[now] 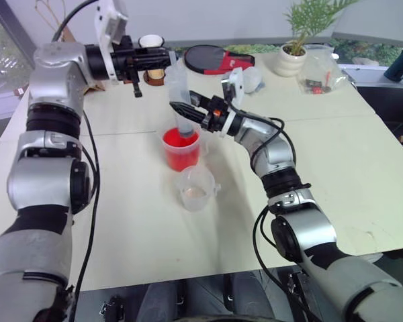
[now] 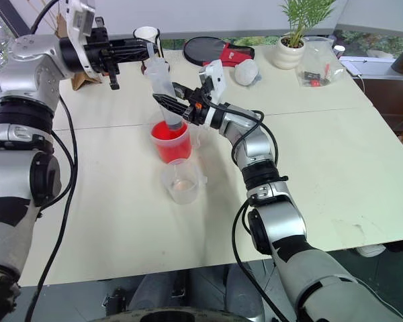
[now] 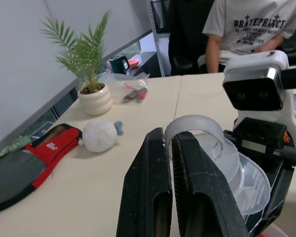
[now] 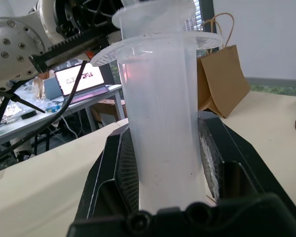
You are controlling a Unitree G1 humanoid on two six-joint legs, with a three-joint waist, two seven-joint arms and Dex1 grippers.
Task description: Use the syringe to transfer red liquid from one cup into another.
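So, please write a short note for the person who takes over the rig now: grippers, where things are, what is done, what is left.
Right gripper: shut on the syringe barrel, holding it upright with its tip in the larger cup.
Left gripper: shut at the plunger top.
Red liquid fills the larger cup; the smaller cup, just in front of it, looks empty.
Done: syringe placed in the liquid.
Left: draw up, move over the smaller cup, empty it.

Both arms are built of rounded silver shells joined by black segments, with black cables looping loose along them. Each wrist carries a white camera block, and each tool has two black ribbed fingers (image 3: 187, 187)
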